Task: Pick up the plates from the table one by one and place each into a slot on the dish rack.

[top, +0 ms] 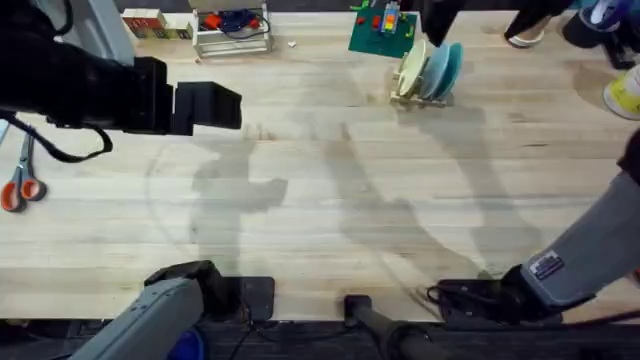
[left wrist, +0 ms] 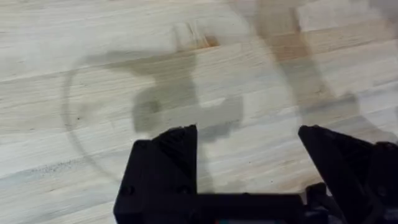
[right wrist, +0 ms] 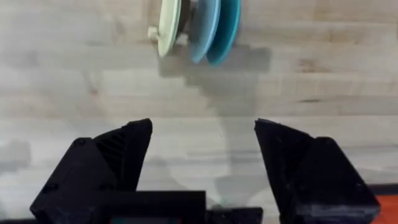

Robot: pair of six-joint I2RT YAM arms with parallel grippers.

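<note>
Nearest the bases, the right gripper (right wrist: 203,165) hangs high over bare table (top: 330,200), fingers spread wide and empty, aimed at the rack as though finished with it. The left gripper (left wrist: 249,168), likewise wide and empty, hovers above bare wood. Far across, the dish rack (top: 412,92) holds a cream plate (top: 411,68), a paler blue plate (right wrist: 200,28) and the turquoise plate (top: 446,68) on edge, each kept upright by its slot, so the job looks done.

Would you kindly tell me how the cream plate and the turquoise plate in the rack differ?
The cream plate is pale yellowish; the turquoise plate is saturated blue-green. They sit at opposite ends of the dish rack, with a light-blue plate between them. Both stand on edge, round, similar in size.
</note>
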